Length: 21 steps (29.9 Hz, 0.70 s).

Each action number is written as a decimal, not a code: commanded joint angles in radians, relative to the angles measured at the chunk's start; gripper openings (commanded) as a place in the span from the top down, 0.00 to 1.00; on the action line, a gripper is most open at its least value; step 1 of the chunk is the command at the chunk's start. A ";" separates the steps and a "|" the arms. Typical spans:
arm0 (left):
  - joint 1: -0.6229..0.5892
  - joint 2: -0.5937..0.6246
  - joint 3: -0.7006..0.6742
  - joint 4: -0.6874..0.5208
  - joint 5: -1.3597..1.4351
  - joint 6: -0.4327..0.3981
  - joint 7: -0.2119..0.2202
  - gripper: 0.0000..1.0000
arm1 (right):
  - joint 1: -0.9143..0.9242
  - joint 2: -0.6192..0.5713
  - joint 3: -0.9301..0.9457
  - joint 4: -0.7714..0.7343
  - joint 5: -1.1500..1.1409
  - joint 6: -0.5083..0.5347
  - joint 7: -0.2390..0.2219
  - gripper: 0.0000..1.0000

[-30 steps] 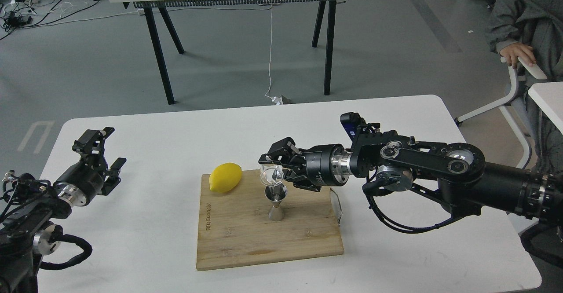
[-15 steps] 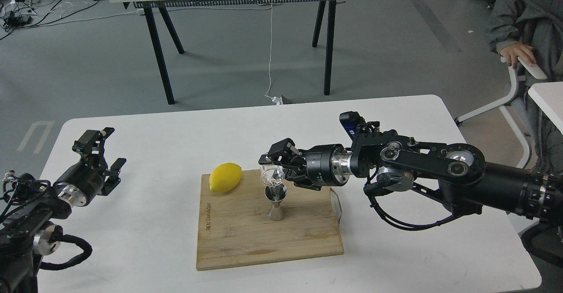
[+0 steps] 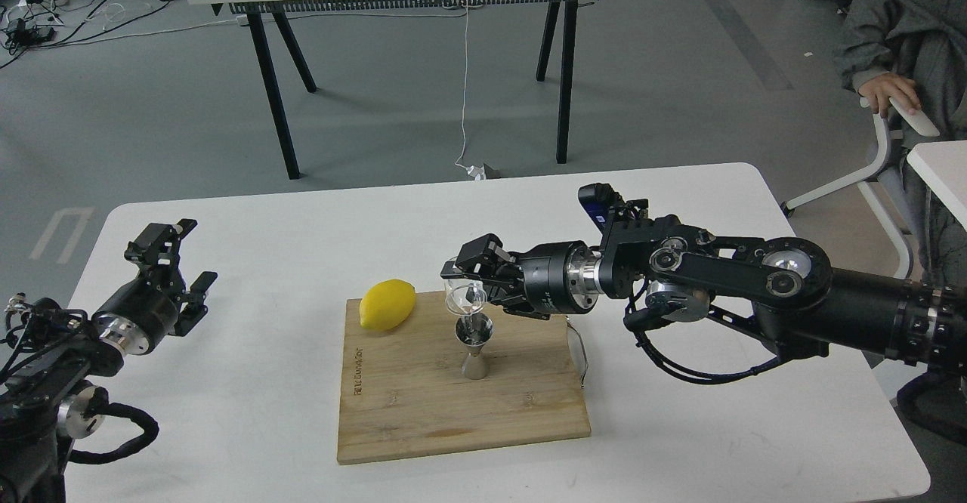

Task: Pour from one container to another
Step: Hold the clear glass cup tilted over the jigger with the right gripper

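A shiny steel jigger (image 3: 474, 349) stands upright on the wooden cutting board (image 3: 423, 412). Just above its top cone hangs a small clear glass cup (image 3: 465, 299), tipped on its side with its mouth facing left and down. My right gripper (image 3: 468, 284) is shut on that cup, reaching in from the right. My left gripper (image 3: 172, 257) is open with nothing between its fingers, hovering over the table's far left, well away from the board.
A yellow lemon (image 3: 387, 304) lies on the board's back left corner. The board's thin metal handle sticks out at its right edge. The white table (image 3: 680, 442) carries the board. A person sits at the right beyond the table.
My right gripper with the glass cup has risen slightly above the jigger. The left arm has not moved.
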<state>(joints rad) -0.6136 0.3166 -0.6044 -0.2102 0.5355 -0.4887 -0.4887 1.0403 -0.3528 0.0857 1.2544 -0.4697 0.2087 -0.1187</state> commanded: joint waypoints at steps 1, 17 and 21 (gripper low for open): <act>-0.001 0.001 0.000 0.000 0.000 0.000 0.000 0.00 | 0.003 0.000 -0.001 -0.001 -0.007 0.000 0.001 0.60; -0.001 0.002 0.000 0.000 0.000 0.000 0.000 0.00 | 0.044 -0.005 -0.032 0.002 -0.009 0.028 0.007 0.60; -0.001 0.002 0.000 0.000 0.000 0.000 0.000 0.00 | 0.047 -0.015 -0.032 0.003 -0.009 0.037 0.008 0.60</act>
<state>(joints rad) -0.6152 0.3190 -0.6044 -0.2102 0.5353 -0.4887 -0.4887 1.0843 -0.3604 0.0540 1.2573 -0.4785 0.2381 -0.1112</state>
